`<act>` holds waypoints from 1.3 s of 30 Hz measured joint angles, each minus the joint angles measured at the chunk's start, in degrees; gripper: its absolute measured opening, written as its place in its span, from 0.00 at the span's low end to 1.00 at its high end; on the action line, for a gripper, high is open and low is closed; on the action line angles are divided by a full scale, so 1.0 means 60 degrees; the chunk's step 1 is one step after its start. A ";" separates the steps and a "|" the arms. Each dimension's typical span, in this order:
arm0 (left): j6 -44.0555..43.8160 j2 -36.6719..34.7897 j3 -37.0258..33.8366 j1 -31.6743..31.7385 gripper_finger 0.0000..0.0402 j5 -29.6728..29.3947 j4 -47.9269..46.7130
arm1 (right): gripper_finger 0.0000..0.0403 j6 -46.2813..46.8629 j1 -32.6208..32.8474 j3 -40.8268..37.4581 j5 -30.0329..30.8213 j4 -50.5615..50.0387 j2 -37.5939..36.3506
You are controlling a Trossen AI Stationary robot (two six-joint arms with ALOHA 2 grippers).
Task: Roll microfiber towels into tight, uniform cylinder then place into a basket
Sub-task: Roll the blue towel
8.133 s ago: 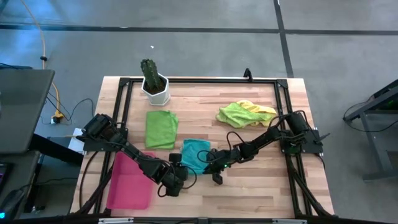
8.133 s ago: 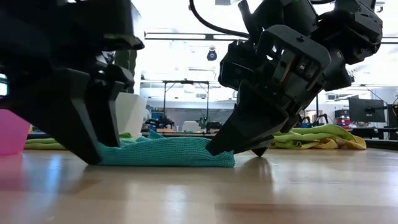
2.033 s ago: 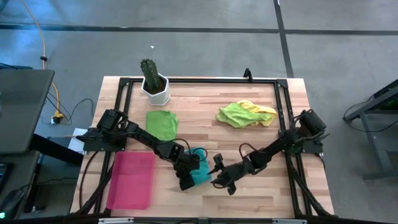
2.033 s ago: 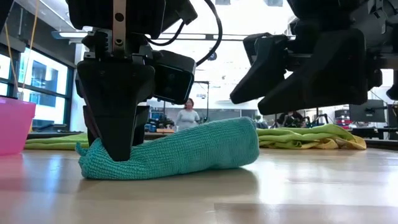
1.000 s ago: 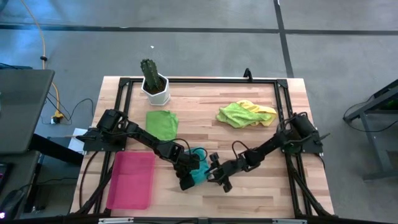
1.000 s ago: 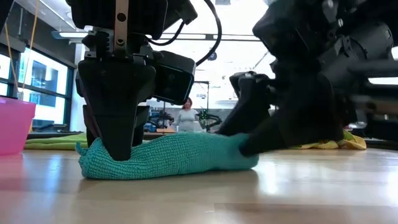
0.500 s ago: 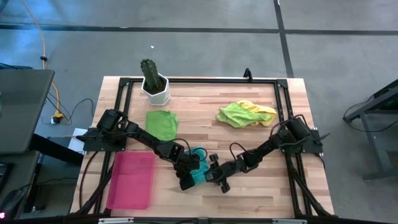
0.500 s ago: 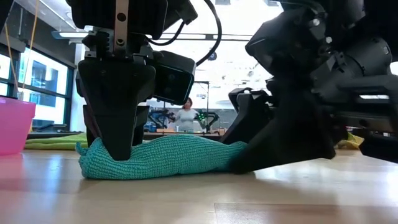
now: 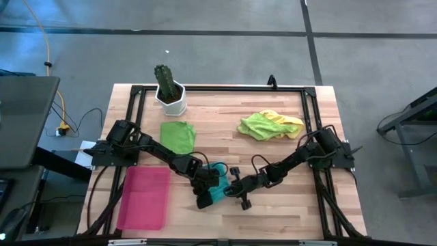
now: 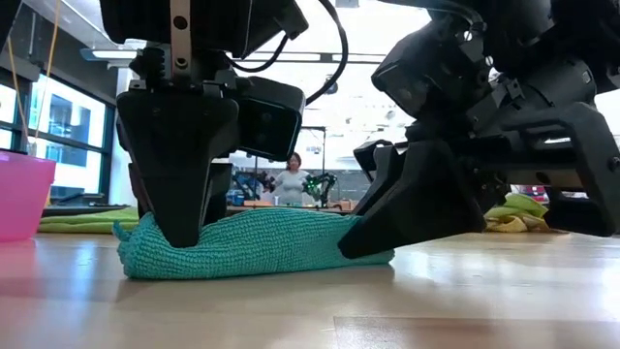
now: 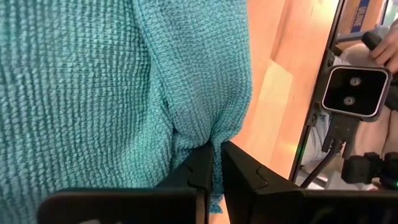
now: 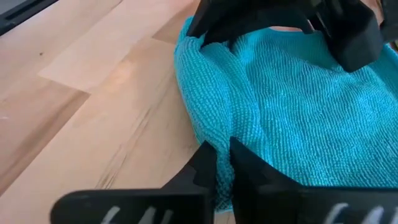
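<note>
While both tools pinch teal towel [image 10: 257, 244] | wooden table [image 9: 287, 205]; person [image 10: 292, 180] behind; concrete floor

You'll find almost nothing legible here. A cardboard box [image 11: 362, 14] at about one o'clock in the left wrist view carries dark print that reads "ULINE".

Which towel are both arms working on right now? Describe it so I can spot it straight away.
Start at the pink basket on the wooden table's left front edge and look just to its right. There the teal towel lies, pinched by the left gripper and right gripper. It alone is being rolled; the green towel lies flat farther back.
</note>
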 joint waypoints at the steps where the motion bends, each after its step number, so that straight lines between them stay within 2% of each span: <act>1: 0.0074 0.0000 0.0000 0.0000 0.04 0.0002 -0.0001 | 0.02 0.0080 0.0000 0.0000 -0.0015 0.0001 0.0001; 5: 0.0427 0.0000 0.0004 -0.0004 0.09 0.0029 0.0002 | 0.01 0.0220 0.0011 -0.0004 -0.0077 0.0001 0.0001; 13: 0.0669 -0.0018 0.0019 -0.0011 0.29 0.0098 0.0058 | 0.01 0.0230 0.0011 -0.0018 -0.0121 0.0001 0.0005; 17: 0.1259 -0.0157 0.0119 -0.0011 0.36 0.0107 -0.0123 | 0.01 0.0272 0.0011 -0.0018 -0.0123 0.0001 0.0002; 23: 0.2422 -0.0813 0.0486 -0.0044 0.38 -0.0218 -0.0623 | 0.01 0.2100 -0.0044 -0.0018 -0.0557 -0.0225 -0.0010; 32: 0.4096 -0.1510 0.0491 -0.0776 0.38 -0.2872 -0.0769 | 0.01 0.5511 -0.0326 -0.0025 -0.1582 -0.0128 -0.0007; 39: 0.5131 -0.1530 0.0488 -0.1988 0.38 -0.6118 -0.1452 | 0.01 0.6912 -0.0628 0.0004 -0.2044 -0.0075 -0.0073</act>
